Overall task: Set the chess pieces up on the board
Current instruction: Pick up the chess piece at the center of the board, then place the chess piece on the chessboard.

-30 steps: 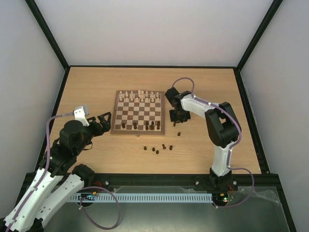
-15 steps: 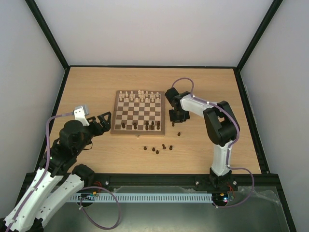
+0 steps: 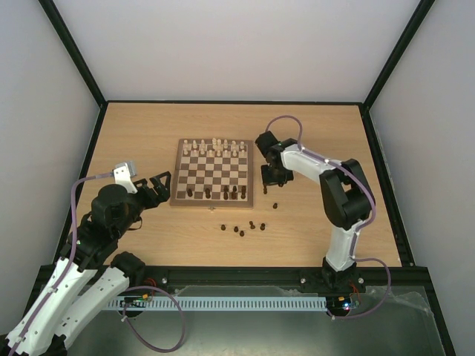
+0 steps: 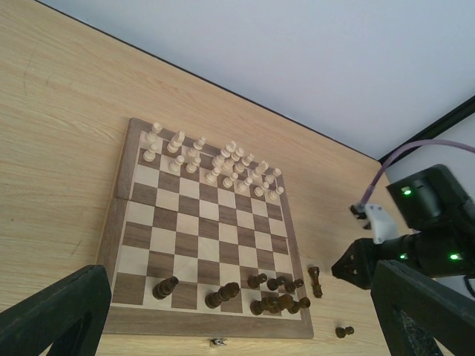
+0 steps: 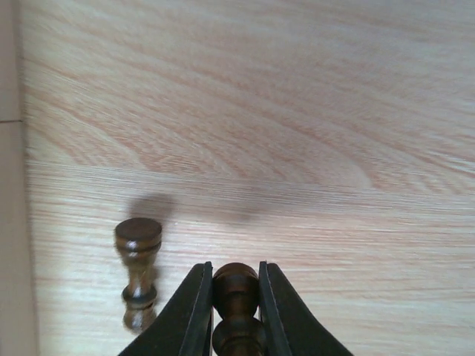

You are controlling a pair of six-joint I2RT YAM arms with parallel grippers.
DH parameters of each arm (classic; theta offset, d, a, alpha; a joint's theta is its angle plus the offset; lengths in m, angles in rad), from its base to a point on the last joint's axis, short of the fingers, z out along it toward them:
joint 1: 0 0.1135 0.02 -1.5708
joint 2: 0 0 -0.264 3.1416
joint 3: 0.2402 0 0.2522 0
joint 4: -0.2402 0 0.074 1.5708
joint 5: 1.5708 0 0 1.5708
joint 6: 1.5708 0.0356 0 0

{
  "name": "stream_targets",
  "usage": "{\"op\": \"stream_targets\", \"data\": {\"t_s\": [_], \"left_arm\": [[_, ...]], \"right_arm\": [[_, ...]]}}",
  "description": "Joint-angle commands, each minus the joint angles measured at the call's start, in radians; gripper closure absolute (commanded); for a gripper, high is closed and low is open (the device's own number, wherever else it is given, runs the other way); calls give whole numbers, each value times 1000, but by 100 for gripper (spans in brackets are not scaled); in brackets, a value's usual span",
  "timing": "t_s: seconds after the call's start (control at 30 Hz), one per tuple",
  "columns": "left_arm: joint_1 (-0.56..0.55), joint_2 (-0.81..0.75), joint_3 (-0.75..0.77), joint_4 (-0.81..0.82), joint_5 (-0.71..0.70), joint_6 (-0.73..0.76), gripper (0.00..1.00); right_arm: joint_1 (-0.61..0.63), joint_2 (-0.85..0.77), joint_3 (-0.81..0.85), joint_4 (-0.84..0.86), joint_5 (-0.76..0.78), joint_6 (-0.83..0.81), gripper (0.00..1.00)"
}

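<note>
The board (image 3: 211, 172) lies mid-table, with cream chessmen on its far rows and several dark chess pieces (image 3: 225, 193) on its near rows. Just off the board's right edge, my right gripper (image 3: 270, 178) hangs low over the table. In the right wrist view it (image 5: 236, 285) is shut on a dark chess piece (image 5: 236, 297), whose rounded top shows between the fingers. Another dark piece (image 5: 139, 271) lies on the wood beside it. My left gripper (image 3: 154, 188) is open and holds nothing, left of the board's near corner; the left wrist view shows the board (image 4: 119, 222) between its fingers (image 4: 56, 311).
Several loose dark pieces (image 3: 242, 230) are scattered on the tabletop in front of the board, with one more (image 3: 275, 205) nearer the right arm. A small metal clasp (image 4: 217, 341) sits on the board's near edge. Black frame rails border the table.
The right gripper's jaws have closed in further on the dark piece, and the right arm's elbow has shifted slightly. The left arm has not moved.
</note>
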Motion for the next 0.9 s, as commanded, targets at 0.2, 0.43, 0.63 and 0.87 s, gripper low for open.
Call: {"op": "stream_targets", "data": {"t_s": [0.2,0.43,0.63,0.87], "left_arm": [[7,2,-20,22,7,0,1],[8,-4,-13,13,6,-1,1],[7,-39,18,-18,3,-10,1],[7,-87,102,-92,-19,-6,1]], "right_arm": [[53,-200,68,-144,-50,7,89],[212,-190,198,-211,-60,34,89],[371,-90,371,-269,-55,46,88],[507,60,580,-337,-35,41,88]]}}
